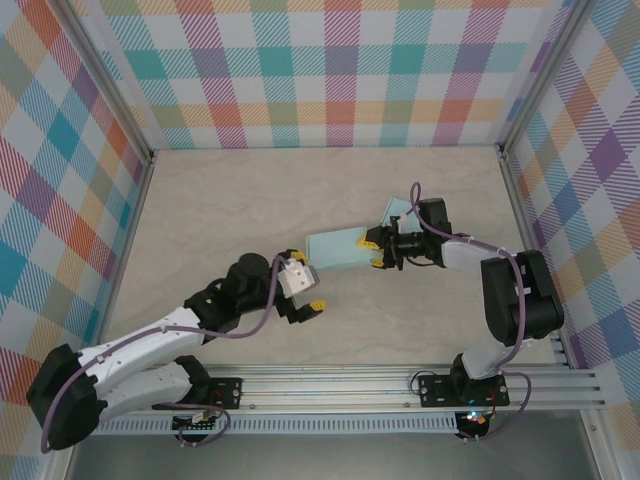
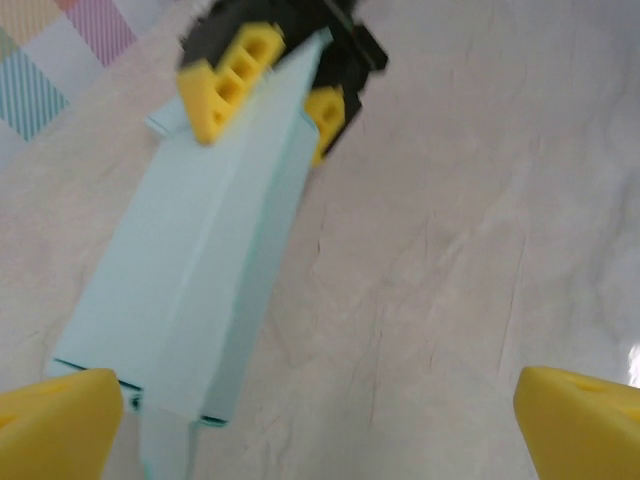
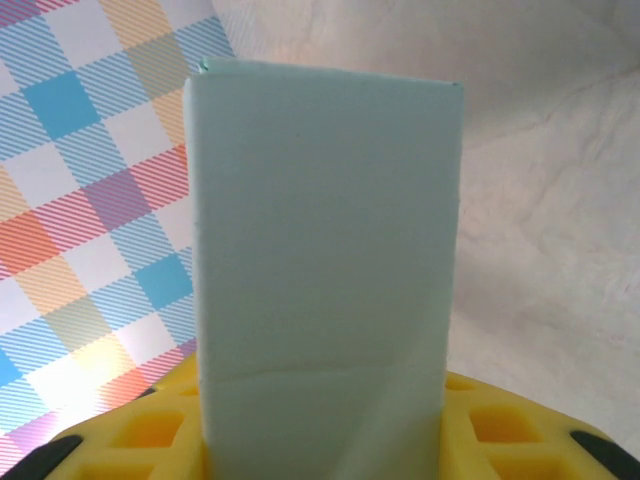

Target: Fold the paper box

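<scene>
Top external view: right tool (image 1: 378, 252) clamped on the pale-blue paper box (image 1: 340, 248) — left tool (image 1: 306, 282) just beside its free end, jaws wide apart, holding nothing.

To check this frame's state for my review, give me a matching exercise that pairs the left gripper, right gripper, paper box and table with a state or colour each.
1. left gripper
2. right gripper
3. paper box
4. table

A. beige, marbled
B. shut on the paper box
C. open, holding nothing
D. pale blue-green

Pairs: 1-C, 2-B, 3-D, 4-A
</scene>
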